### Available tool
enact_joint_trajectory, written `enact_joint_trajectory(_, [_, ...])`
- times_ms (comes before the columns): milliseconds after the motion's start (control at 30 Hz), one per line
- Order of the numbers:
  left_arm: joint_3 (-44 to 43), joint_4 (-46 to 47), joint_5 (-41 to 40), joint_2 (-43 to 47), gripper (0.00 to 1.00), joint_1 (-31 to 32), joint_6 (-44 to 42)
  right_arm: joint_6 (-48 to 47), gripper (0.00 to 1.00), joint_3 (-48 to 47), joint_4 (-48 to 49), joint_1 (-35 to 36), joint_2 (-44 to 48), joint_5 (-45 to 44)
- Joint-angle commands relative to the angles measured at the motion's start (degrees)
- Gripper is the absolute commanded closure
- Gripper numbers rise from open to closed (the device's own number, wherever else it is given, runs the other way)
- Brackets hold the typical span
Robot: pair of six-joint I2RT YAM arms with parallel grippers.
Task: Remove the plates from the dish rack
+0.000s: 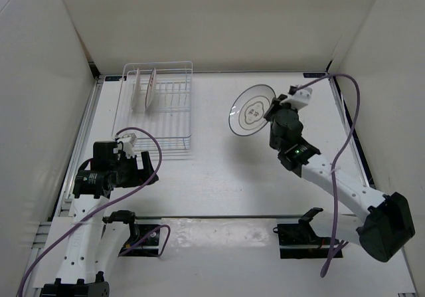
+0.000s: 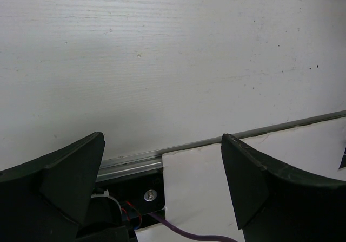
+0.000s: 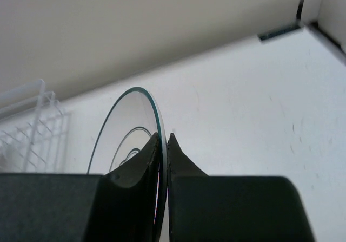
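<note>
- Right gripper [image 1: 269, 111] [image 3: 164, 139] is clenched on the edge of a small round shallow plate [image 1: 249, 111] [image 3: 127, 125]. This plate has a pale grey rim, a scalloped printed line and a small central mark. I see it held tilted, to the right of the rectangular white wire dish rack [image 1: 174, 101] and well apart from it.
- Left gripper [image 1: 147, 169] [image 2: 162, 144] is released. On my wrist feed its jaws stand wide apart with nothing between them, just off the rack's near side by its left corner.
- White flat table [image 1: 219, 171] carries the rack, which sits at its far left.
- The rack's upright divider prongs run along its left part.
- One pale plate [image 1: 138, 88] stands on edge in the rack's far-left slots.
- Just to its right stands a second plate on edge [image 1: 152, 88], also in the rack. I make out an orange tinge on its face.
</note>
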State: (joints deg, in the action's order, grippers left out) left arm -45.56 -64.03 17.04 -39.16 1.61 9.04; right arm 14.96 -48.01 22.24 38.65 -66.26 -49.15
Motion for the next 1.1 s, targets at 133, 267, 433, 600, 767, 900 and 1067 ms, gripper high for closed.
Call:
enact_joint_trajectory(133, [-0.2, 0.6, 0.9, -0.2, 0.0, -0.4, -0.4, 21.7, 1.0, 12.5, -5.6, -7.1, 2.4, 15.6])
enact_joint_trajectory(267, [-0.2, 0.7, 1.1, -0.5, 0.0, -0.4, -0.4, 26.4, 1.0, 18.0, 0.8, -10.2, 0.1, 22.9])
enact_joint_trajectory(433, [-0.1, 0.5, 0.9, -0.5, 0.0, -0.4, -0.4, 34.8, 1.0, 23.5, 12.1, -12.7, -6.8, 26.7])
enact_joint_trajectory(600, [0.0, 0.6, 1.0, -0.7, 0.0, -0.4, -0.4, 43.9, 1.0, 26.8, 16.5, -14.3, -14.8, 31.2])
enact_joint_trajectory(767, [-0.1, 0.5, 0.8, -0.5, 0.0, -0.4, -0.4, 46.1, 0.85, 26.9, 14.2, -14.9, -16.6, 34.8])
enact_joint_trajectory(900, [-0.1, 0.5, 0.1, -0.6, 0.0, -0.4, -0.3, 43.3, 0.52, 21.0, -2.5, -15.1, -13.7, 38.2])
enact_joint_trajectory(1067, [-0.4, -0.1, -1.8, -1.4, 0.0, -0.4, 0.0, 39.9, 0.26, 14.5, -16.9, -15.2, -8.4, 36.7])
